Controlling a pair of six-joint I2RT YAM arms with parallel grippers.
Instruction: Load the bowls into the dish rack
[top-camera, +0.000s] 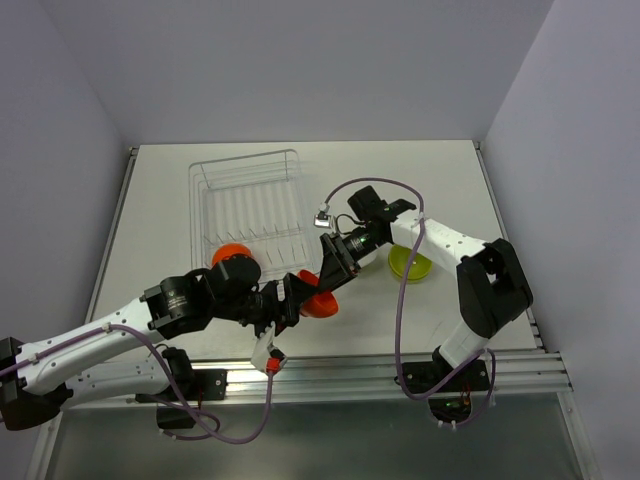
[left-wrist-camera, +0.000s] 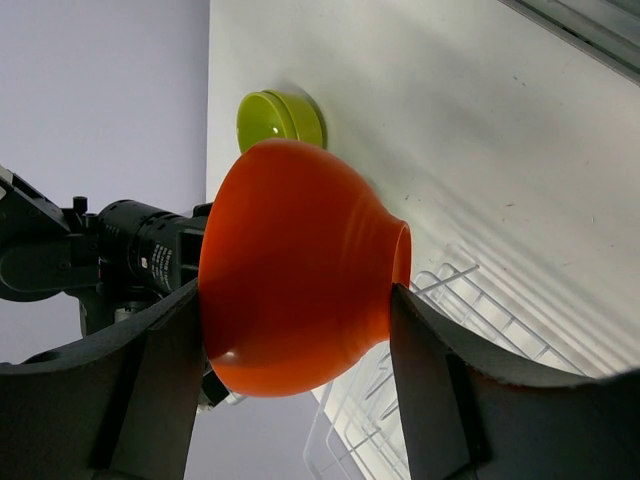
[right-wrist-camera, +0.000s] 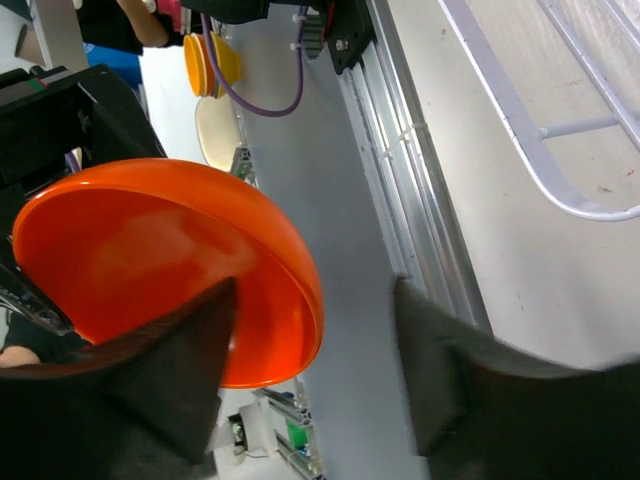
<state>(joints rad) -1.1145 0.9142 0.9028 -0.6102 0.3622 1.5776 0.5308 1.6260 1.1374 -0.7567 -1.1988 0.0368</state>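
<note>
**A:** From above, where is it?

**B:** The glossy orange-red plastic bowl (top-camera: 318, 302) is clamped in the left gripper (top-camera: 303, 293), near the front edge of the white table (top-camera: 440, 180). It sits just off the near right corner of the silvery wire dish rack (top-camera: 250, 200). The right gripper (top-camera: 332, 265) meets it from the far side. A lime green round plastic bowl (top-camera: 410, 264) sits on the table beside the right arm. A second orange-red bowl (top-camera: 233, 254) shows at the rack's near left corner, and I cannot tell if it is inside.

**A:** And the left wrist view?

**B:** The bowl is on its side, pinched between both fingers (left-wrist-camera: 150, 390), one at the wide rim and one at the narrow foot. The green bowl lies beyond it, and rack wires show below right.

**A:** The right wrist?

**B:** The jaws are spread wide and hold nothing. One finger (right-wrist-camera: 150, 400) crosses the bowl's hollow. The other stands well apart from the bowl. A rack wire curves across the top right.
</note>
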